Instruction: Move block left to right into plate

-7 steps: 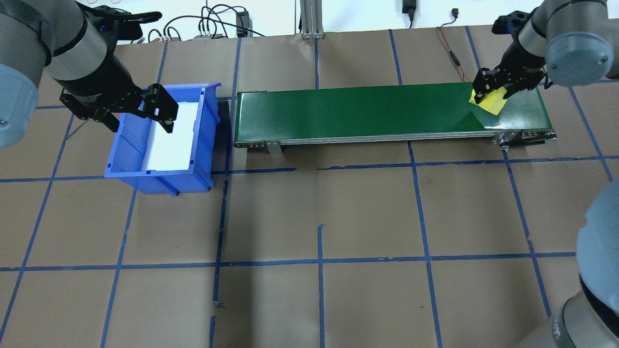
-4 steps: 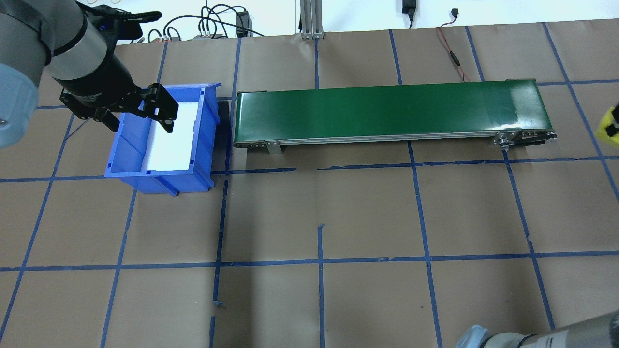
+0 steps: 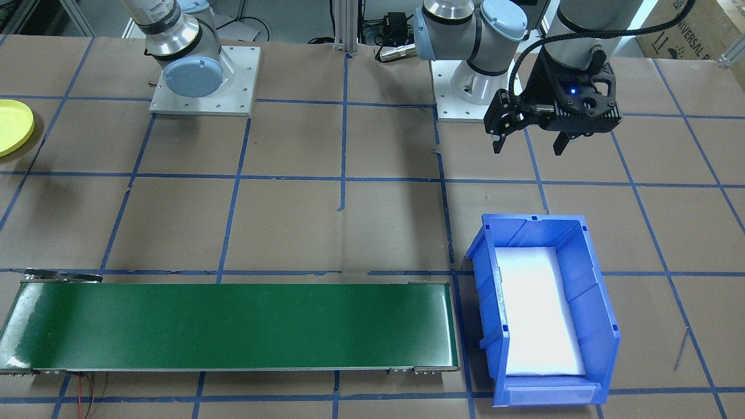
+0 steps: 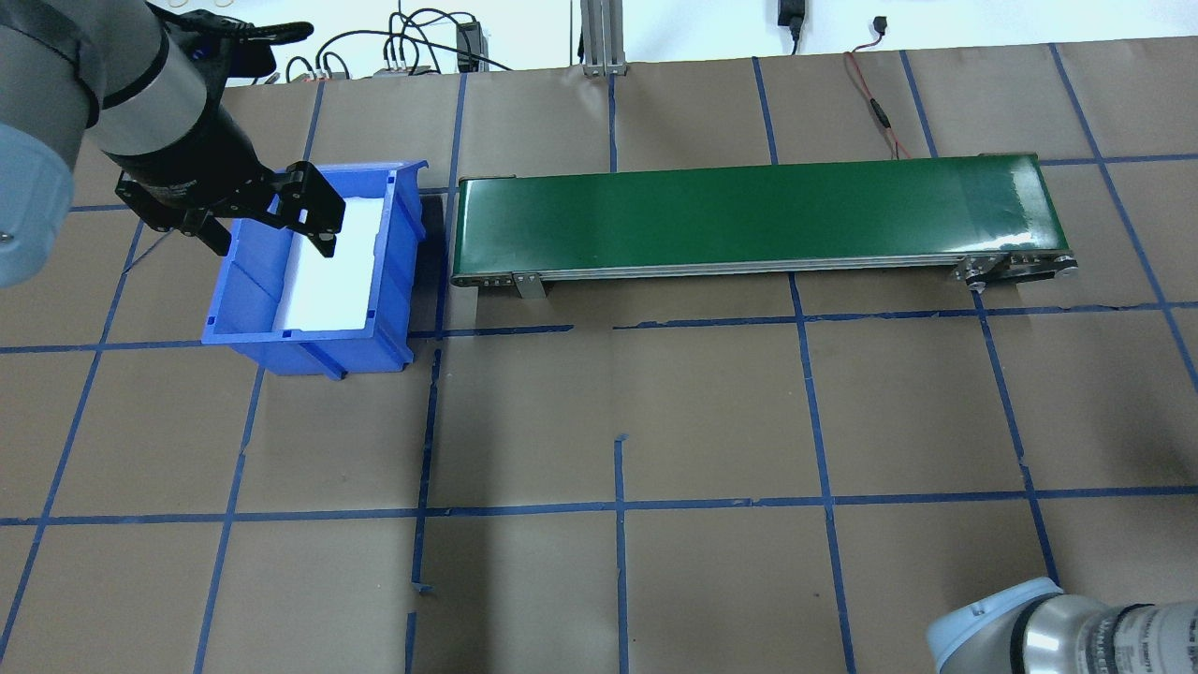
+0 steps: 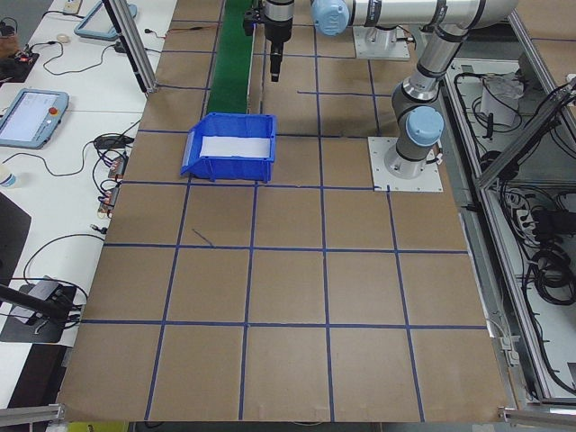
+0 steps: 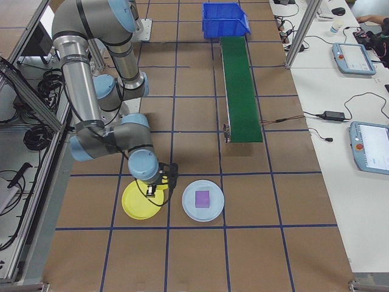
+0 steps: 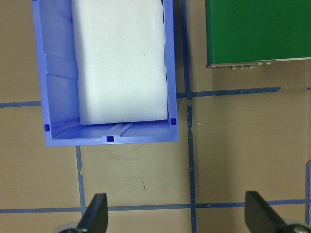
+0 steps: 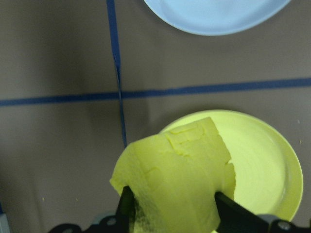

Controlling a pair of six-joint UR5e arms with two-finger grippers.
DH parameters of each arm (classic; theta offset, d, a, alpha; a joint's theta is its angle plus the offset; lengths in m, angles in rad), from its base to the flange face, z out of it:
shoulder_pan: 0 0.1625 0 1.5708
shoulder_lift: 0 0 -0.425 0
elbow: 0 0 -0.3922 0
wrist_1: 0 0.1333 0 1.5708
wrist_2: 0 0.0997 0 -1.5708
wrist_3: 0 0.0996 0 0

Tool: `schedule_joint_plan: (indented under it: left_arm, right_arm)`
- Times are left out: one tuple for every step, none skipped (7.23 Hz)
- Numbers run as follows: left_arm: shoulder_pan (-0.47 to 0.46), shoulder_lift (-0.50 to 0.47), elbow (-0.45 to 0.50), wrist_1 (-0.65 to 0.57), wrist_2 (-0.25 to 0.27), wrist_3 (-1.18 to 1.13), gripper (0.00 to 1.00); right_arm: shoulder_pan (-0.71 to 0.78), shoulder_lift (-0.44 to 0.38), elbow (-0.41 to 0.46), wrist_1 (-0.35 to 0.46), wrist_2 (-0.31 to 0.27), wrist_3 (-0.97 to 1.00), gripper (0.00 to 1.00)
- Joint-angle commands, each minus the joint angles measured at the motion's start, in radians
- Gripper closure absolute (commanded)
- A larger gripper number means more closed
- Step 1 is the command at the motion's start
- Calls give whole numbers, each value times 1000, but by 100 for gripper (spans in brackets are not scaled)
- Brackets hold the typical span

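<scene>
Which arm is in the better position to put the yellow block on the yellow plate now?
The right. The right gripper already holds the yellow block above the yellow plate. The left gripper is open and empty beside the blue bin.

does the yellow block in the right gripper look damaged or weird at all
Yes. In the right wrist view, the yellow block held in the right gripper looks ragged and chipped along its top edges, not a clean cube. It hangs over the yellow plate.
</scene>
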Motion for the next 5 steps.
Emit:
schedule_joint_plan:
  left_arm:
    - [-1, 0, 0, 0, 0, 0, 0]
    - [-1, 0, 0, 0, 2, 0, 0]
    - [-1, 0, 0, 0, 0, 0, 0]
    - [-1, 0, 0, 0, 0, 0, 0]
    - [-1, 0, 0, 0, 0, 0, 0]
  right_arm:
    - [-170, 23, 12, 29, 8, -186, 93]
    - [-185, 73, 7, 20, 8, -214, 92]
    - [-185, 92, 13, 5, 17, -202, 92]
    - [-179, 89, 22, 2, 31, -162, 91]
    - [-169, 92, 28, -6, 43, -134, 91]
